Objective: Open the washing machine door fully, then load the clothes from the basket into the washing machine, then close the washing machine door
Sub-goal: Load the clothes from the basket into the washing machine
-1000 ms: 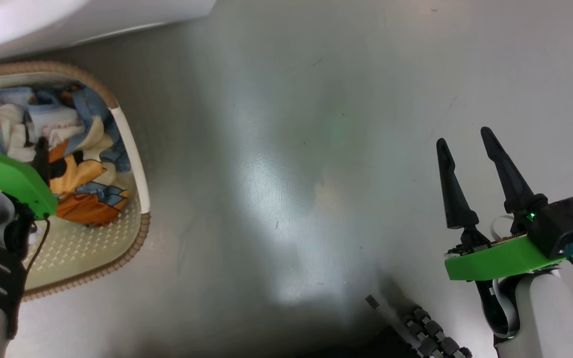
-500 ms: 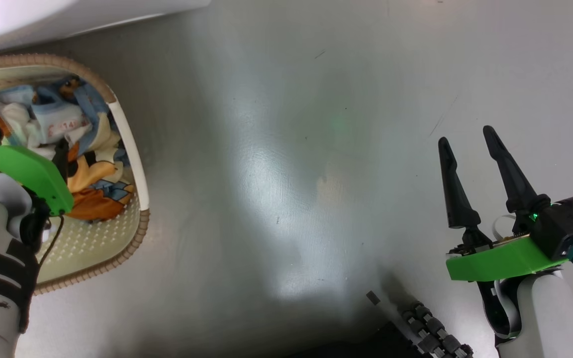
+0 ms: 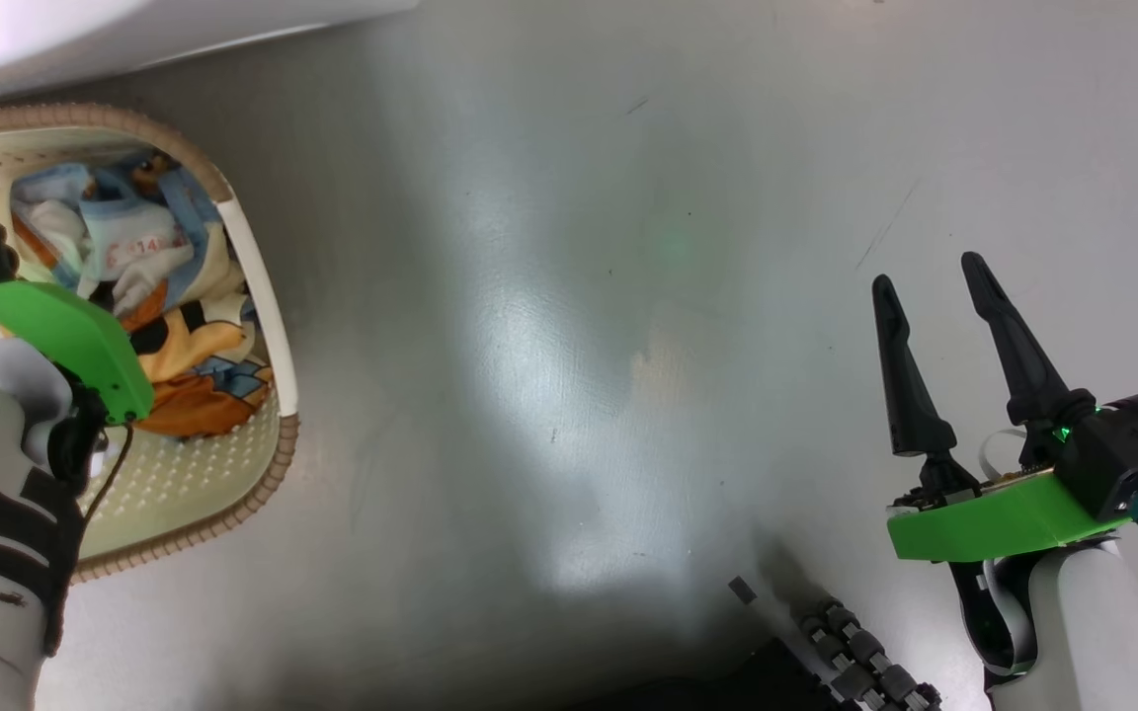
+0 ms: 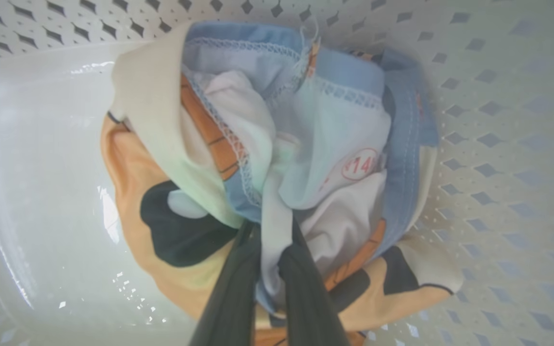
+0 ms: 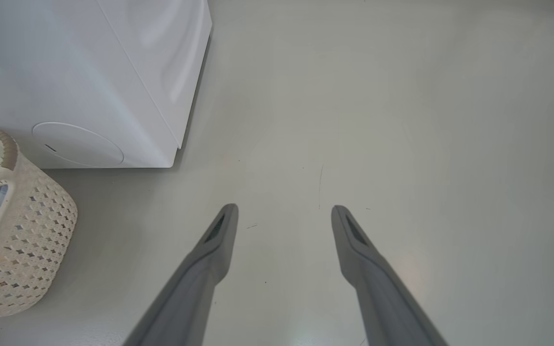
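My left gripper is clenched on a fold of pale fabric at the lower middle of the left wrist frame, so it is grasping the clothes. The rest of the bundle is bunched ahead of the fingertips, towards the top of that frame. The clothes lie in the basket at the left edge of the head frame, heaped against its right-hand wall, with the heap's long axis running top to bottom of that frame. What matters for the next move is where the washing machine sits. It is the white body across the upper left corner of the head frame, just beyond the basket's top rim. I judge the load has to rise clear of the rim and then travel towards the upper left. The left arm is plainly the nearer one. My right gripper hangs released at the lower right of the head frame, its fingers spread over bare floor and well apart from the basket. In its own wrist frame, machine and basket sit far off at the left edge.
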Controlling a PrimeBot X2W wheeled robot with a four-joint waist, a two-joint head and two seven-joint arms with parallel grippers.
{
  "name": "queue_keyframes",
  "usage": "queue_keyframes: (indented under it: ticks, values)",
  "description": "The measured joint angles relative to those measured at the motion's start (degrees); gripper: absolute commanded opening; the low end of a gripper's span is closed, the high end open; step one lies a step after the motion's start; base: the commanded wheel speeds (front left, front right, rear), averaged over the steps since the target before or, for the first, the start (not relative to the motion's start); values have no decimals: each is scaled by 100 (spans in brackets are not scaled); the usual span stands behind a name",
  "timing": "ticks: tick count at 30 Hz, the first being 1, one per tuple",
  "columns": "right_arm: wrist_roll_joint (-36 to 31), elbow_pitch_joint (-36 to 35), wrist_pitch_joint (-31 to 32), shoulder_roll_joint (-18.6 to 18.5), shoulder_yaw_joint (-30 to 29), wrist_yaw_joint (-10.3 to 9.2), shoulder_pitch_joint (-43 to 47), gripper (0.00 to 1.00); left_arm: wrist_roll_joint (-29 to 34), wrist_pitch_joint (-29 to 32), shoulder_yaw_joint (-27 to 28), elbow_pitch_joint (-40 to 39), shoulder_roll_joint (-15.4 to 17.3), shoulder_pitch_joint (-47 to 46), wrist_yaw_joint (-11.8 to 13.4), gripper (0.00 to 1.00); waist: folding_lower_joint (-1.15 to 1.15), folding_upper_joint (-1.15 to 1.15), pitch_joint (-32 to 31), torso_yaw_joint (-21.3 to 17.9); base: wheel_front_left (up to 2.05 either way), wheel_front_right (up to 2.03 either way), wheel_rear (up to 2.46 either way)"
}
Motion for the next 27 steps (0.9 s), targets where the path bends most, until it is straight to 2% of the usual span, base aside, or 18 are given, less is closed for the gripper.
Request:
queue_keyframes:
  ticks: [8,15,27]
  values:
    - [-13,4,0,0,14,0,-13,100,-15,15,-5,1,1,1,0,0,0,0,-35,31,0,0,0]
    - [-9,89,0,0,133,0,-263,100,-162,-225,-13,7,66,94,-1,0,0,0,-263,17,0,0,0]
    - [-4,474,0,-1,269,0,-361,100,-353,-840,-126,-53,49,979,-2,0,0,0,-1075,67,0,0,0]
